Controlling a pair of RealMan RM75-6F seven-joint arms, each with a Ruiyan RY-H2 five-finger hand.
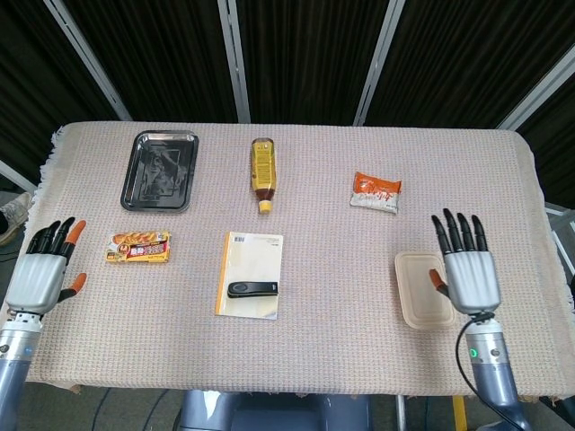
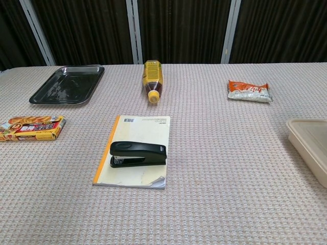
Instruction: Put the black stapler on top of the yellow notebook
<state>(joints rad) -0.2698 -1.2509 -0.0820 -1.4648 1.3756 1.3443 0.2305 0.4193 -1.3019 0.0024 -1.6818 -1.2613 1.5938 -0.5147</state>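
Note:
The black stapler (image 1: 252,289) (image 2: 138,153) lies flat across the lower half of the yellow notebook (image 1: 252,259) (image 2: 139,133), near the table's middle. Nothing touches it. My right hand (image 1: 467,274) hovers far to the right, by the beige container, fingers spread and empty. Off the table's left edge my left hand (image 1: 42,275) is held up, fingers apart, holding nothing. Neither hand shows in the chest view.
A black metal tray (image 1: 162,170) (image 2: 67,84) sits at the back left, a yellow bottle (image 1: 262,171) (image 2: 153,79) lies behind the notebook. A snack box (image 1: 138,246) (image 2: 31,127) is at the left, an orange packet (image 1: 375,192) (image 2: 249,91) at the back right, a beige lidded container (image 1: 422,288) (image 2: 309,145) at the right.

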